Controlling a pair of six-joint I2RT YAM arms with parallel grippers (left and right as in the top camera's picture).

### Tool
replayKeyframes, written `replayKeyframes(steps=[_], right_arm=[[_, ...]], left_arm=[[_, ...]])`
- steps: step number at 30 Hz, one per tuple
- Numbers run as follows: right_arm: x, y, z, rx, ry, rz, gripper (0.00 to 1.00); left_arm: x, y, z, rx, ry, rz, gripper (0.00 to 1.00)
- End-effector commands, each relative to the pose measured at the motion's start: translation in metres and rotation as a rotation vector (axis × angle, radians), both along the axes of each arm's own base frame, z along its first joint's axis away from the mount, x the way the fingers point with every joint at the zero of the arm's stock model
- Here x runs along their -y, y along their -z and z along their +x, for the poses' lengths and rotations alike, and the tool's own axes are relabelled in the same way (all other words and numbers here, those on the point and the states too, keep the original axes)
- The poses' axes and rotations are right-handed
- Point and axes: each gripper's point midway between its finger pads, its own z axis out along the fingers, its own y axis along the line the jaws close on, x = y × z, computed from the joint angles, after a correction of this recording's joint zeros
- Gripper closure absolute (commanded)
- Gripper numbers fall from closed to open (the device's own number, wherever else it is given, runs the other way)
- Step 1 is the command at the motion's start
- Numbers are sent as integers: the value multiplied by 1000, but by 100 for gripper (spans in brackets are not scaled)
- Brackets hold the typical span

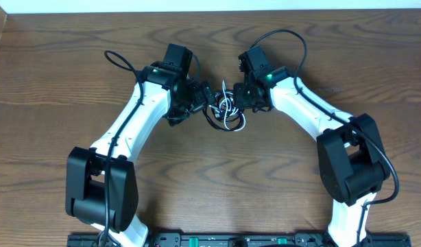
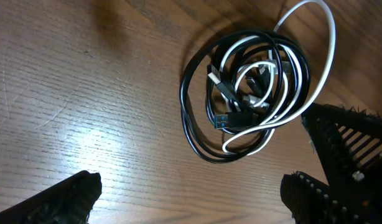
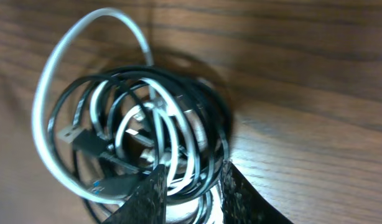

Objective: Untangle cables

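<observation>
Right end effector [image 3: 192, 171] down on the cables [image 3: 135, 130], fingers [image 3: 141, 202] drawn close together and still part open around a few black and white strands at the near edge of the coil. Left end effector [image 2: 191, 182] spread wide, nothing between its fingers [image 2: 66, 199], well above the bench [image 2: 85, 93] and just short of the same coil.

Beyond the fingers, all three cords wound into one loose, roughly round bundle, lying flat on the wood. Two black cords making up the outer rings. White cord [image 2: 321, 56] threaded through the middle and throwing one big loop out past the rim of the bundle. Small plug ends gathered inside the rings: one black plug with a blue tongue [image 2: 225, 119], one silver-tipped plug [image 3: 76, 138], others too tangled to sort.

From above, bundle midway between the two wrists, near the centre of the bench and towards its far half. Both arms reaching inward from the near corners, left from one side, right from the other, meeting at the coil. Thicker black arm leads [image 1: 121, 62] arching off behind each wrist, apart from the bundle.
</observation>
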Motion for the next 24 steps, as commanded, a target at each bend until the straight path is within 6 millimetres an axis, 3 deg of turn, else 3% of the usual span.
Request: replayKeyframes(steps=[1, 12, 15, 18, 21, 24], right_arm=[[10, 6, 6, 13, 48, -56, 75], [7, 36, 3, -28, 41, -72, 75], [5, 40, 7, -17, 41, -67, 83], [1, 38, 8, -16, 34, -46, 98], [-2, 37, 7, -32, 27, -12, 99], [-8, 15, 6, -63, 11, 90, 99]], left_arm=[[-3, 9, -6, -29, -10, 21, 2], [-4, 10, -7, -34, -11, 22, 2], [-4, 10, -7, -34, -11, 22, 2], [-4, 10, -7, -34, -11, 22, 2], [-4, 10, -7, -34, -10, 22, 2], [-4, 10, -7, -34, -10, 22, 2]])
